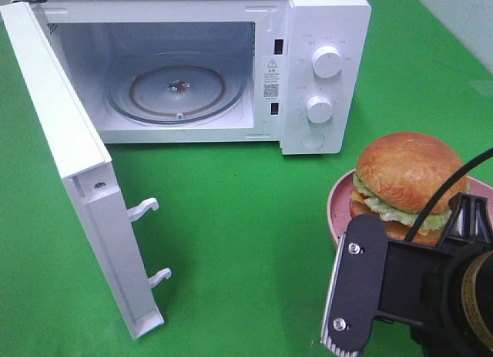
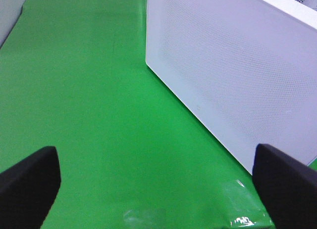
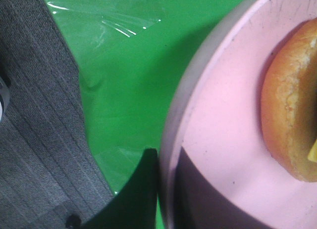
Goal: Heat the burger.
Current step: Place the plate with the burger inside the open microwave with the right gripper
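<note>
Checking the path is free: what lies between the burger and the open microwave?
Only bare green cloth, seen in the exterior high view; the burger sits on its pink plate, the microwave stands open.

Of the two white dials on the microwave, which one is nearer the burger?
The lower dial. It sits directly beneath the upper dial on the control panel, near the bottom of the microwave, so it is closer to the burger.

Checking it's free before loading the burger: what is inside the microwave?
Only the glass turntable shows inside the microwave, with nothing on it. The cavity's ceiling cannot be seen; the microwave's own top covers it.
</note>
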### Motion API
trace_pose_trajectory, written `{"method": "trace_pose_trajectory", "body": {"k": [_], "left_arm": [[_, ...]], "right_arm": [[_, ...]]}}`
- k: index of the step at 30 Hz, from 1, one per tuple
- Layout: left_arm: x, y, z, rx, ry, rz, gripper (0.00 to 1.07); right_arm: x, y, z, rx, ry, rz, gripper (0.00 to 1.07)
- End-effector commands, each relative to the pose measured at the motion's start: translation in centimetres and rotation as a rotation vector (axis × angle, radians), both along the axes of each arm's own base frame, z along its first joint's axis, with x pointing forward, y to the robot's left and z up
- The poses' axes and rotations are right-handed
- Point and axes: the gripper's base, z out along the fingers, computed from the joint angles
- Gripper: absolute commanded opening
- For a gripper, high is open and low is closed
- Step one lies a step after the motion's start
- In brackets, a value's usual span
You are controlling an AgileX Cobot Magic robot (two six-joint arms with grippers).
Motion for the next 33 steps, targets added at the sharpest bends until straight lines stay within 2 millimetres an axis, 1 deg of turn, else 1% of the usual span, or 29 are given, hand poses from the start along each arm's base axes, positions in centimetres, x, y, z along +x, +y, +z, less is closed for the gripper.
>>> {"method": "trace_pose_trajectory", "body": {"k": [1, 5, 7, 12, 13, 27, 31, 32, 33], "left_arm": [[-0.2, 0.0, 0.0, -0.007, -0.023, -0.002, 0.98], [-0.2, 0.0, 0.0, -0.007, -0.023, -0.002, 0.98], [-0.2, 0.0, 0.0, -0.007, -0.023, -0.002, 0.98], [-0.2, 0.0, 0.0, -0.007, -0.023, -0.002, 0.98], [-0.2, 0.0, 0.0, -0.007, -0.023, -0.002, 0.98], [-0.2, 0.0, 0.0, -0.007, -0.023, -0.002, 0.98], [-0.2, 0.0, 0.0, -0.007, -0.023, -0.002, 0.98], [-0.2, 0.0, 0.0, -0.007, -0.023, -0.002, 0.98], [-0.2, 0.0, 0.0, -0.007, -0.023, -0.002, 0.98]], "right_arm": [[0.3, -0.1, 0.4, -0.039, -0.049, 0.106, 0.0], [0.3, 0.0, 0.4, -0.043, -0.05, 0.124, 0.0], [0.4, 0.2, 0.5, -0.063, -0.064, 0.21, 0.01], [0.4, 0.3, 0.5, -0.079, -0.072, 0.256, 0.01], [0.5, 0.3, 0.6, -0.097, -0.078, 0.288, 0.02], [0.8, 0.3, 0.8, -0.12, -0.126, 0.327, 0.03], [0.8, 0.7, 0.8, -0.103, -0.134, 0.37, 0.03], [0.8, 1.0, 0.8, -0.098, -0.139, 0.424, 0.03], [0.8, 1.0, 0.8, -0.098, -0.139, 0.424, 0.03]]}}
